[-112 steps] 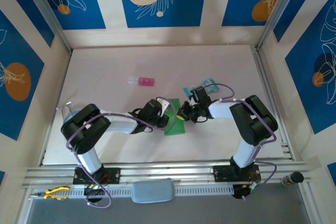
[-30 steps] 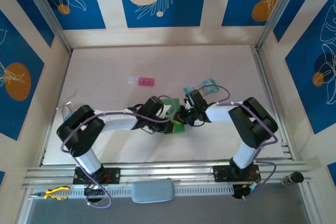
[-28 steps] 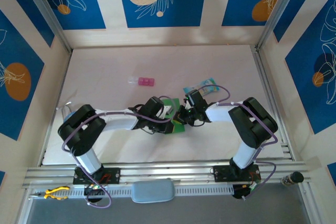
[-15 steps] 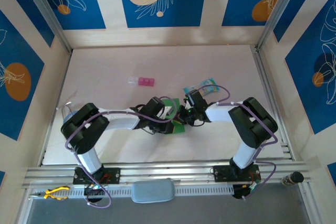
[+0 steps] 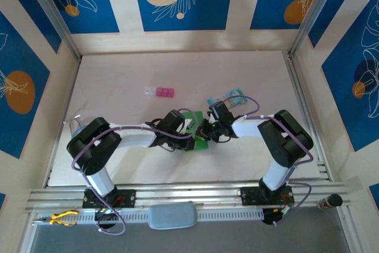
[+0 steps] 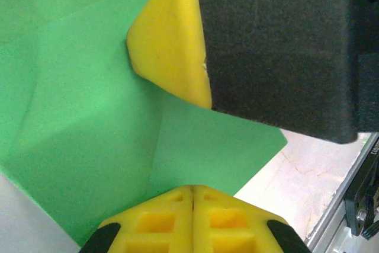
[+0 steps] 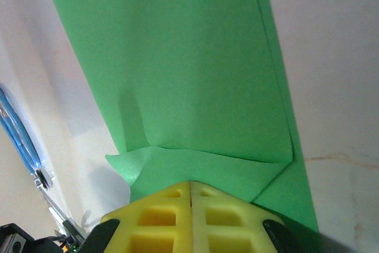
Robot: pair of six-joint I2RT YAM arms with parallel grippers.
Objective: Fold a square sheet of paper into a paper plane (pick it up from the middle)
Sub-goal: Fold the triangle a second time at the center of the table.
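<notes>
Creased bright green square sheet of paper (image 5: 199, 143) lies mid-frame on the white counter (image 5: 118, 69), pinched by clenched left gripper (image 6: 192, 191) and right gripper (image 7: 190, 185); opposing pulls may tear it or skew the crease.

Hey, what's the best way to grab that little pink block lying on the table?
Probably pinch the pink block across its short width, coming straight down from above. It lies flat with its long side running left to right, and there is open table around it.

Pink block (image 5: 160, 92), pale blue packet (image 5: 235, 94)
</notes>
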